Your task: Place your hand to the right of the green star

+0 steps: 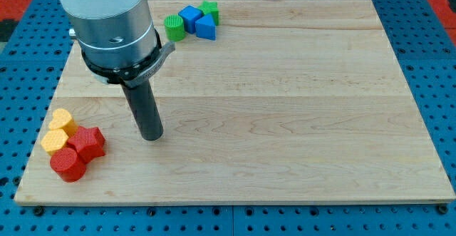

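The green star [210,9] lies near the view's top, left of centre, touching a blue cube [190,17] and a blue triangular block [205,28]. A green cylinder [174,27] sits at the left of that cluster. My tip [151,136] rests on the wooden board [285,108] at the view's lower left, far below and left of the green star. It stands just right of the red and yellow blocks.
At the view's lower left lie a yellow heart [62,120], a yellow block [55,140], a red star [87,142] and a red cylinder [68,165], close together. The arm's grey body [110,22] hangs over the board's upper left.
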Robot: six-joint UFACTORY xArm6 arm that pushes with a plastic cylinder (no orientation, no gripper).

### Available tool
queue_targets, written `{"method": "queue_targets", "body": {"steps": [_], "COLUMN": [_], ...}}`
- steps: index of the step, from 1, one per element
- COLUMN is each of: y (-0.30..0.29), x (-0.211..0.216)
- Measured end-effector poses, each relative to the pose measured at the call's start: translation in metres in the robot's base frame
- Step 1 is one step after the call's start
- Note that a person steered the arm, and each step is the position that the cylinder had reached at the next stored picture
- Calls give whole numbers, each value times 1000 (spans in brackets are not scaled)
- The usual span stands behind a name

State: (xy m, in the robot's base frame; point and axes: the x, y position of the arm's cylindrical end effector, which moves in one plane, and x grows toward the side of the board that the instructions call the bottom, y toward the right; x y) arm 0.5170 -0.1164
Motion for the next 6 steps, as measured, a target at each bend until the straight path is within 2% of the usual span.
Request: {"method": "queue_targets", "body": {"steps": [1,2,6], "y": [0,7,157], "x": [0,-20,-244]}}
